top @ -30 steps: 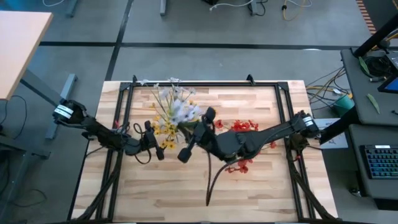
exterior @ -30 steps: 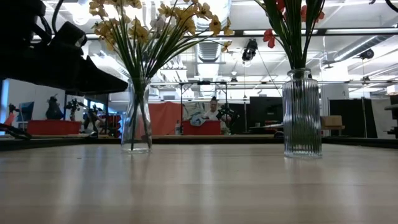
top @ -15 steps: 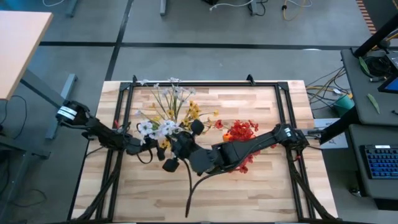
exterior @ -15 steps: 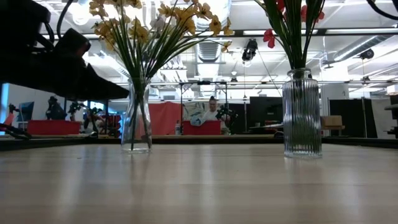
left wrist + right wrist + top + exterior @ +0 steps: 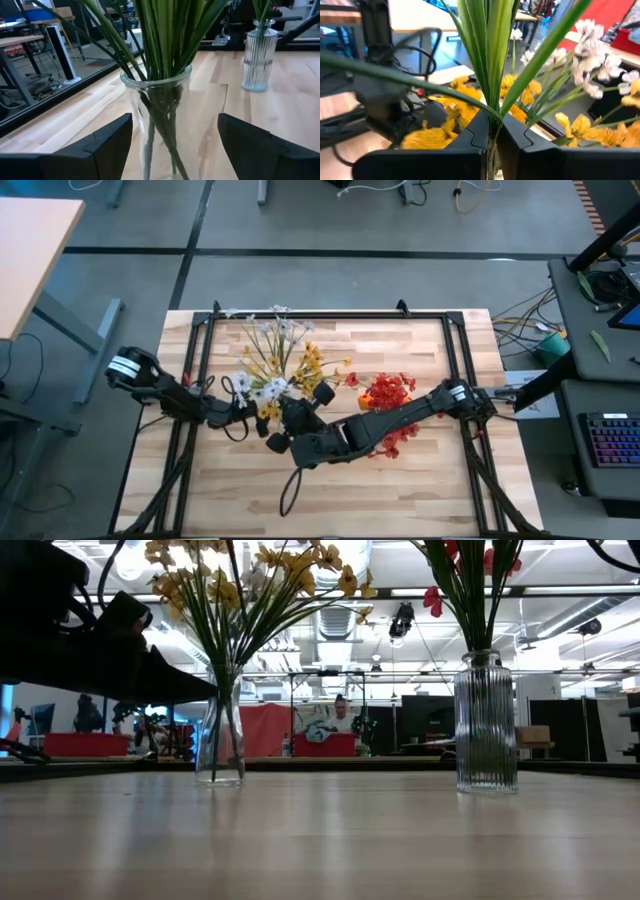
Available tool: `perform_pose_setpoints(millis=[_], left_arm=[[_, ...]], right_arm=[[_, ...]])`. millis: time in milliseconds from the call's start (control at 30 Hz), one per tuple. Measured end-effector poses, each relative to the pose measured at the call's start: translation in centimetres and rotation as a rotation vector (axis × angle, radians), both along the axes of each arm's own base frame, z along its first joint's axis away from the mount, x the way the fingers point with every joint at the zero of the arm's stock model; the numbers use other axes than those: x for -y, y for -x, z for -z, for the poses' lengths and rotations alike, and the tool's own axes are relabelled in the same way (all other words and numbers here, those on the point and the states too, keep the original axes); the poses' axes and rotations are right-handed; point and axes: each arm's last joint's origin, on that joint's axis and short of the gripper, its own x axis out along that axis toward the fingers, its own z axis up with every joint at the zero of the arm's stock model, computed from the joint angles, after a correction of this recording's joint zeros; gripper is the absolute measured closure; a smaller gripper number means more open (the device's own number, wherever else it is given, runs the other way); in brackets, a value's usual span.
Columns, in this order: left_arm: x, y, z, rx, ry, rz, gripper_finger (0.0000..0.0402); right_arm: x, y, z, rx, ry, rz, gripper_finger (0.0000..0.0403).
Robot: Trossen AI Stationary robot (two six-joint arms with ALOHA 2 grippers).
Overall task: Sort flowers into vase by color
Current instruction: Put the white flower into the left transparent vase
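A clear glass vase point(image 5: 157, 115) holds yellow flowers point(image 5: 300, 365) at the table's middle left. My left gripper point(image 5: 175, 130) is open, low beside this vase, with one finger on each side of the glass and a gap showing at both. My right gripper point(image 5: 491, 137) is shut on a flower spray with white blossoms point(image 5: 263, 389), held above the yellow bouquet. A ribbed glass vase point(image 5: 485, 725) with red flowers point(image 5: 387, 391) stands to the right. My right gripper pinches the spray's green stalks point(image 5: 490, 120) between its two fingers, just below where the long leaves fan out. The fingers lie across the stalk. The white blossoms point(image 5: 590, 47) reach out beyond the fingers over the yellow flowers, and the stalk's lower length point(image 5: 291, 488) runs down below the fingers.
A black frame point(image 5: 330, 316) runs around the wooden table top. More red blossoms point(image 5: 388, 446) show beside my right arm. Bare wood lies along the near edge. In the low view a person point(image 5: 345, 718) sits in the room behind the table.
My right gripper has sunk and gone toward the table's left and near edge, turning as it went. The white spray has gone with it: its blossoms now sit over the yellow bouquet's near left side.
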Motion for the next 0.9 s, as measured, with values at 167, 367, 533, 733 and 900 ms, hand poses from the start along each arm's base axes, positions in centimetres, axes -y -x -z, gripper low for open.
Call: perform_pose_setpoints(millis=[167,367,533,733,900], left_arm=[[-0.1,-0.2,0.4,0.002,0.0,-0.011,0.0126],[-0.4,-0.3,1.1,-0.008,0.002,-0.032,0.0126],[-0.8,-0.8,1.4,-0.004,0.004,-0.06,0.0126],[-0.9,-1.8,1.8,-0.015,-0.001,-0.077,0.0129],[-0.8,-2.1,2.3,-0.032,-0.005,-0.078,0.0145]], right_arm=[[1.4,-0.4,1.7,-0.02,-0.011,0.038,0.039],[3.0,-0.9,2.1,-0.018,-0.039,0.039,0.039],[3.1,-1.2,1.5,0.025,-0.03,0.029,0.039],[3.3,-1.6,1.2,0.068,-0.015,0.021,0.039],[3.1,-2.0,1.7,0.122,0.021,-0.018,0.039]])
